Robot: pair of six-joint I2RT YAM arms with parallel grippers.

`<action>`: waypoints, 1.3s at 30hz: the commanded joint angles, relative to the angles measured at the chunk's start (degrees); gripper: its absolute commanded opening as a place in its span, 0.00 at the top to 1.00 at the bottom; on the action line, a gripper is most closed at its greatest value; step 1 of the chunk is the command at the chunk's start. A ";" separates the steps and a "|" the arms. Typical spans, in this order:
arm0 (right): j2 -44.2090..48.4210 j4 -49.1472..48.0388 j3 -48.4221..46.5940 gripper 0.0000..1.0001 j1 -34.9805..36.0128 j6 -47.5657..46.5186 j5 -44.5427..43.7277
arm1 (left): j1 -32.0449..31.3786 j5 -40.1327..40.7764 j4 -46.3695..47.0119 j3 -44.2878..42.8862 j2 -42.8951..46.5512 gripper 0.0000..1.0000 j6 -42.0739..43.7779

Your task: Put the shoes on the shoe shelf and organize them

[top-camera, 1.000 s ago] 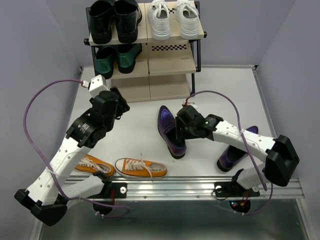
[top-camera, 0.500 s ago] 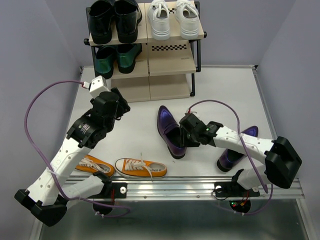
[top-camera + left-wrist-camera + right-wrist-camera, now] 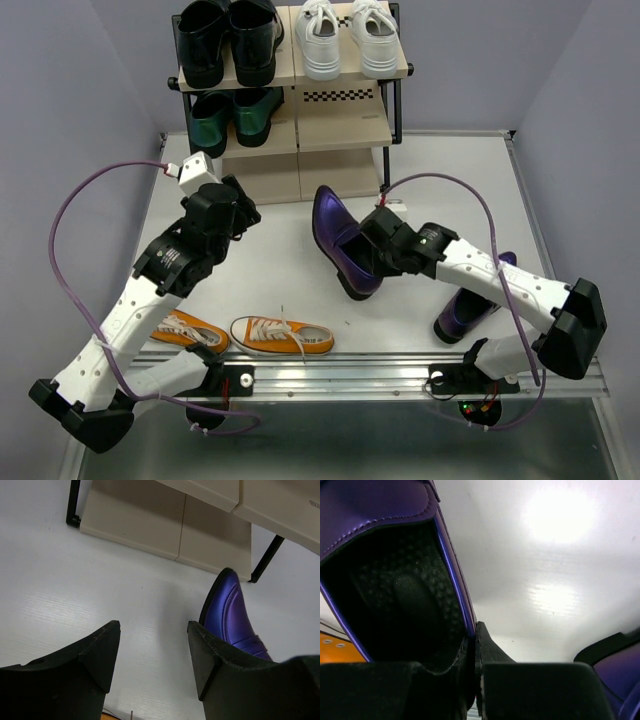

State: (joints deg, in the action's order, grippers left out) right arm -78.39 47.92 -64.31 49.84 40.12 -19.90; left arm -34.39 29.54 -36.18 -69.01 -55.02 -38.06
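My right gripper is shut on the side wall of a glossy purple loafer, one finger inside the shoe and one outside. The loafer is tilted up off the table, toe toward the shoe shelf. Its mate lies to the right under the right arm. Two orange sneakers lie at the near edge. White sneakers stand on the top tier's right half. My left gripper hangs open and empty above bare table, the held loafer just to its right.
A shiny black pair fills the top tier's left half, and a metallic green pair the middle tier's left half. The shelf's right side stands bare on the middle tier. Grey walls close in the table on both sides.
My right gripper closed on the purple loafer's wall, then raised and tilted it, carrying it a little toward the shelf. The left arm has not moved.
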 commanded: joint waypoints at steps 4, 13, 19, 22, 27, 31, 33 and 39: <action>2.98 0.94 -15.82 0.99 -0.01 -3.82 -7.08 | 0.20 0.78 1.12 -0.15 2.11 0.33 0.10; -6.84 2.70 -33.76 0.99 -1.07 -10.23 -12.70 | 0.29 0.43 0.94 -0.16 2.73 0.33 -0.08; -15.03 3.05 -46.85 0.99 -6.07 -13.84 -11.65 | 0.29 0.52 0.85 -0.07 3.26 0.33 0.01; -19.33 3.67 -52.29 0.99 -8.26 -14.72 -10.95 | 0.29 0.61 0.59 0.02 3.61 0.33 0.01; -24.70 3.49 -58.20 0.99 -10.03 -14.89 -9.19 | 0.20 0.78 0.33 0.37 4.05 0.33 -0.08; -27.42 3.58 -62.94 0.99 -10.64 -14.63 -10.07 | 0.29 0.78 0.06 0.55 4.14 0.33 -0.52; -28.31 3.49 -65.14 0.99 -10.65 -13.84 -10.60 | 0.20 0.78 0.06 0.72 4.40 0.33 -0.52; -31.82 3.49 -69.63 0.99 -11.70 -11.73 -11.56 | 0.20 1.05 -0.47 0.55 4.84 0.33 -0.61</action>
State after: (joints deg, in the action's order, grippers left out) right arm -110.72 57.93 -128.29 38.94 25.45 -28.88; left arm -34.39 29.54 -36.62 -68.97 -51.62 -38.44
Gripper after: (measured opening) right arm 0.074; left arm 0.669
